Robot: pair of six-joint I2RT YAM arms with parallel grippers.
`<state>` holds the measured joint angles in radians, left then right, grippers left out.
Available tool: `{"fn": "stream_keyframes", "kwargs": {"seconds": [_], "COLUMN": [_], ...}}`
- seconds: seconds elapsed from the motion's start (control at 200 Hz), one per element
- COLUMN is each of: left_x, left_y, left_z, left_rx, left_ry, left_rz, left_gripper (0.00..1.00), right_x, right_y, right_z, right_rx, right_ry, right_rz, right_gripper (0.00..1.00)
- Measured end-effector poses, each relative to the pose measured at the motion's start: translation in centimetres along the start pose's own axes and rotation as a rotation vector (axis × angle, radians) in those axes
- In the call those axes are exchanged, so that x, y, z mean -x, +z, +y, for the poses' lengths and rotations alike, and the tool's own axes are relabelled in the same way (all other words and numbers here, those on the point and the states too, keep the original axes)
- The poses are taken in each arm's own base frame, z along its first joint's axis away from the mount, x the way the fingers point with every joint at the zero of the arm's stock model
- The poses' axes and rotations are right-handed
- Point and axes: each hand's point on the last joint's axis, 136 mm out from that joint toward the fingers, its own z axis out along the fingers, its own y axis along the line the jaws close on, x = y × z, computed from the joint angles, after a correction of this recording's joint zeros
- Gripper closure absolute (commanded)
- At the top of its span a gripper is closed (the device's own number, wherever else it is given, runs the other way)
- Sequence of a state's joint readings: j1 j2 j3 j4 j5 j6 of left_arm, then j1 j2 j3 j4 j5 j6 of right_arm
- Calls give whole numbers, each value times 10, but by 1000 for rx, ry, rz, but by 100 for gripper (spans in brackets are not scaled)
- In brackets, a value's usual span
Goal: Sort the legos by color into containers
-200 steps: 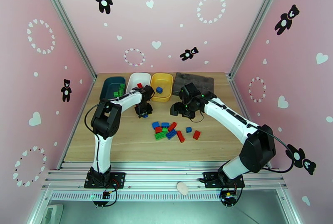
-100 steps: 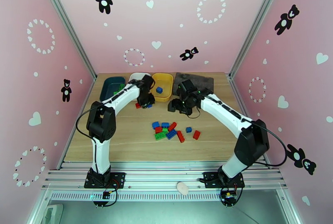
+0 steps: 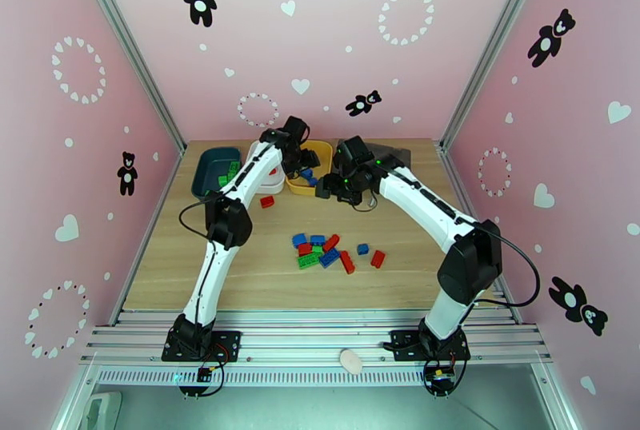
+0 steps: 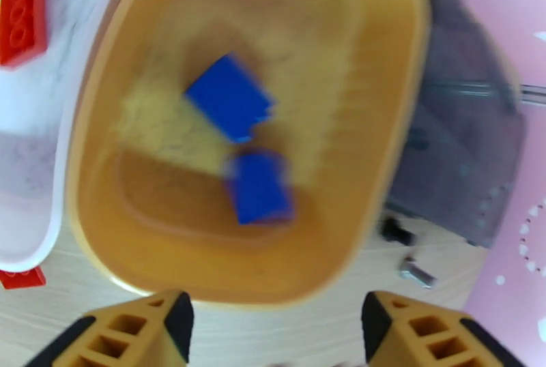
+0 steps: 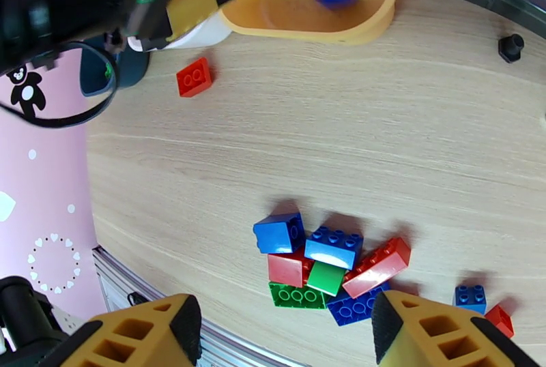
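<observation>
Wooden table (image 3: 240,272), scattered legos (image 3: 324,249), pink walls (image 3: 336,40)

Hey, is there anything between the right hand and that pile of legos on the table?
Nothing visible does. The right hand is open, and just bare table lies between it and the pile of legos.
</observation>
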<state>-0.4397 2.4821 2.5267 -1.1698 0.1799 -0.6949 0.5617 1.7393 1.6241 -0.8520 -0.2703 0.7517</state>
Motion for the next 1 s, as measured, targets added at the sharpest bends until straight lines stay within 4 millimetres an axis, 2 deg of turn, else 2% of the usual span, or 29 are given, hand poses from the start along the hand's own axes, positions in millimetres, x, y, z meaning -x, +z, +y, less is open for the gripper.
{"fn": "stream_keyframes", "kwargs": {"seconds": [0.165,0.4,0.475,0.536,0.696,1.001], "left_x": [-14,-43,-50,-55,-68,-52], "left_y": [-13,-78,-87,-84,-52,-14], "left_z": [18,58,74,86,117,136], "left_rx": [53,163,201,234,323,358], "left_ry": [21,47,46,44,47,64], "left_rz": [9,-87,-107,-109,-70,-73], "left_gripper": [29,25,25,25,23,23], "right_x": [-7,-18,-22,-25,-34,-38], "right_y": [6,13,15,16,19,19], "right_z": [-7,-11,-7,-1,9,6], "right_rx": [-17,-31,-26,-19,-10,-30], "right_ry": [7,5,-5,-17,-40,-42], "right_rz": [21,48,54,57,71,82], "right_gripper": [29,30,30,30,30,30]}}
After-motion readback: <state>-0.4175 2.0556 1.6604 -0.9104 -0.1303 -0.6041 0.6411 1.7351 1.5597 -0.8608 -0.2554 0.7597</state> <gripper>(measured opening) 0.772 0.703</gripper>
